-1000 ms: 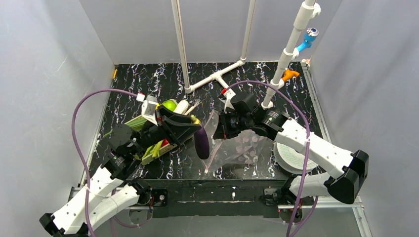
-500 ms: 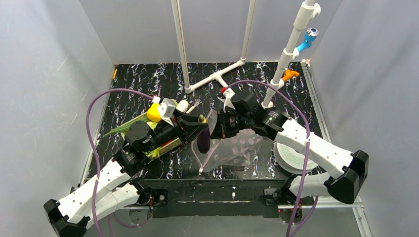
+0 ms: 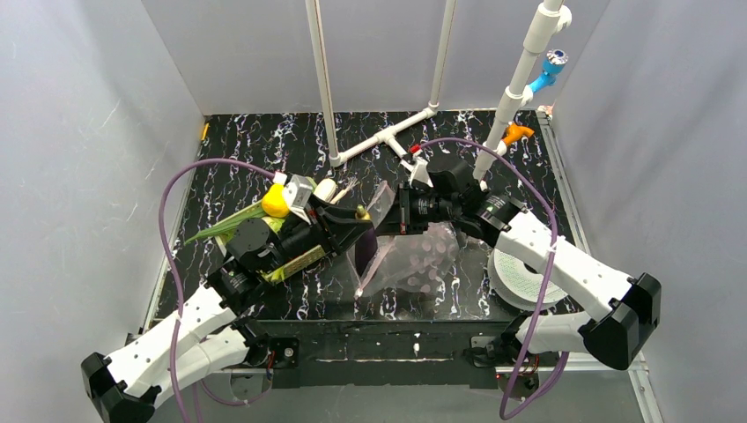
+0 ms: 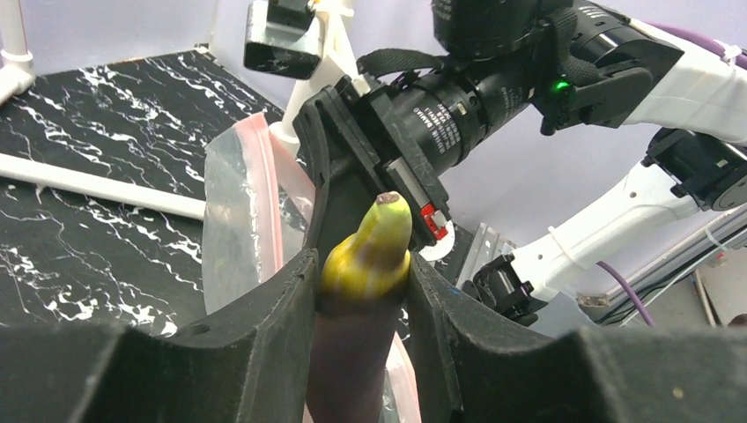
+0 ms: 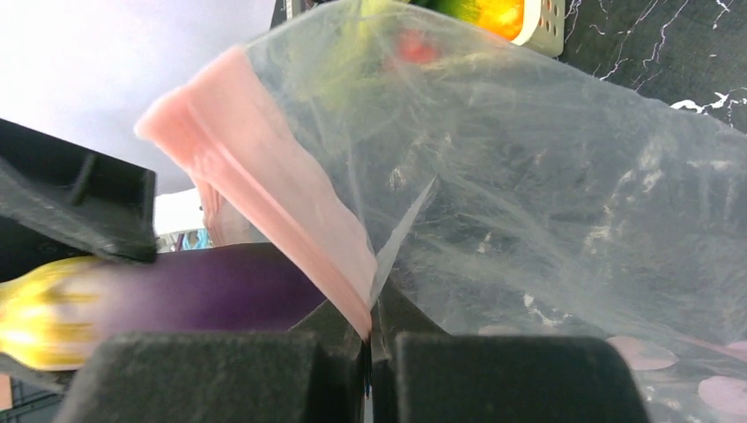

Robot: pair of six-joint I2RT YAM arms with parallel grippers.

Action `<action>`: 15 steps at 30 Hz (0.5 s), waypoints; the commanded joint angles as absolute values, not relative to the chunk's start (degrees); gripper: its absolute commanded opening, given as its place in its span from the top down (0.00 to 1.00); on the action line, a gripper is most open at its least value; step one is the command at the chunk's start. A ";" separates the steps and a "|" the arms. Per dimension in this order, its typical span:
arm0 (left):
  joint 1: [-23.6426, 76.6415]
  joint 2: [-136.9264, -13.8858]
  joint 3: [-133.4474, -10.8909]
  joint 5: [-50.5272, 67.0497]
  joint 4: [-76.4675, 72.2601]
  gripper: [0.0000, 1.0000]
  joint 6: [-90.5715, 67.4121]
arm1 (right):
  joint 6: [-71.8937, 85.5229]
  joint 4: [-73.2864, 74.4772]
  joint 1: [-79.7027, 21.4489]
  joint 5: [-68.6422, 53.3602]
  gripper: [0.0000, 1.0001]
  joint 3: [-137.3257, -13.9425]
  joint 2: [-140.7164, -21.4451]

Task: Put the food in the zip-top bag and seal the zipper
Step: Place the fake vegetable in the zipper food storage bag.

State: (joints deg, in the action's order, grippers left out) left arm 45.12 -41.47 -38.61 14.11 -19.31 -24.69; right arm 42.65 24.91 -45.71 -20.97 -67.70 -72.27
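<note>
My left gripper (image 3: pixel 359 236) (image 4: pixel 357 280) is shut on a piece of the food, a dark purple eggplant (image 3: pixel 363 254) (image 4: pixel 351 352) with a yellow-green stem end. It holds the eggplant at the mouth of the clear zip-top bag (image 3: pixel 425 263) (image 5: pixel 546 194). My right gripper (image 3: pixel 394 216) (image 5: pixel 371 342) is shut on the bag's pink zipper (image 5: pixel 282 211) (image 4: pixel 269 198) and holds that edge up off the table. In the right wrist view the eggplant (image 5: pixel 211 286) lies just beside the zipper strip. More food, a yellow piece (image 3: pixel 275 203) and a white leek (image 3: pixel 326 189), sits in the basket behind my left arm.
The basket (image 3: pixel 295 263) lies under and left of my left wrist, with green leaves (image 3: pixel 231 227) sticking out. A white round plate (image 3: pixel 521 275) sits under my right forearm. White pipes (image 3: pixel 388 137) stand and lie at the back of the black marbled table.
My left arm has moved down a little, keeping the eggplant at the bag's mouth. My right gripper has shifted slightly back and up with the bag's edge, tilting the bag.
</note>
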 commanded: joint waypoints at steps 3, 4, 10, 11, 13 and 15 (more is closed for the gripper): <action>45.33 -41.40 -36.18 11.33 -22.48 1.00 -30.73 | 45.34 20.05 -44.21 -20.80 0.99 -67.93 -68.65; 45.34 -41.62 -35.54 10.69 -23.17 1.00 -32.02 | 45.75 19.45 -43.95 -20.75 0.99 -67.74 -68.38; 45.28 -42.46 -37.94 8.24 -17.31 0.35 -34.88 | 46.26 19.01 -43.16 -20.74 0.99 -67.72 -67.59; 45.27 -42.20 -38.84 7.36 -15.28 0.28 -34.35 | 46.25 19.14 -43.09 -20.72 0.99 -67.68 -67.40; 45.30 -41.47 -39.96 6.78 -13.05 0.22 -32.73 | 46.15 19.32 -42.87 -20.66 0.99 -67.45 -66.97; 45.34 -40.66 -40.65 6.68 -11.79 0.21 -31.32 | 46.14 19.34 -42.64 -20.64 0.99 -67.05 -66.62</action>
State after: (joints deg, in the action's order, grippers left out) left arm 45.12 -42.81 -36.80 9.32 -15.55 -33.41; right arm 45.71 22.20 -43.13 -20.67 -67.59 -68.88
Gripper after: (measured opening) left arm 0.777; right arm 0.023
